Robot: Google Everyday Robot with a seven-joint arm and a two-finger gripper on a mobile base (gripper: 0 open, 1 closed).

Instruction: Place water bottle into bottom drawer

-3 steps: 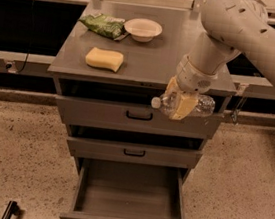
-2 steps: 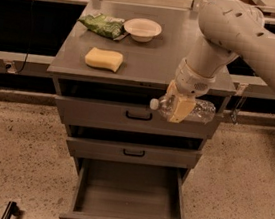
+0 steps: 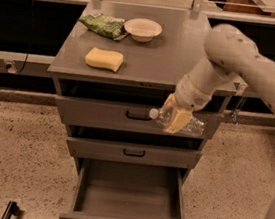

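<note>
My gripper (image 3: 174, 117) is shut on the water bottle (image 3: 192, 126), a small clear crinkled bottle held lying sideways with its white cap (image 3: 153, 113) pointing left. It hangs in front of the top drawer (image 3: 102, 112) of the grey cabinet, to the right of that drawer's handle. The bottom drawer (image 3: 129, 193) is pulled open below, its grey inside bare, with a small black handle on its front. The bottle is well above the open drawer.
The cabinet top (image 3: 154, 58) holds a yellow sponge (image 3: 104, 59), a green bag (image 3: 102, 25) and a white bowl (image 3: 143, 29). The middle drawer (image 3: 133, 152) is shut. Speckled floor lies on both sides. A dark object (image 3: 9, 210) lies on the floor at lower left.
My gripper and the bottle have shifted slightly down and left in front of the top drawer. The drawers have not moved.
</note>
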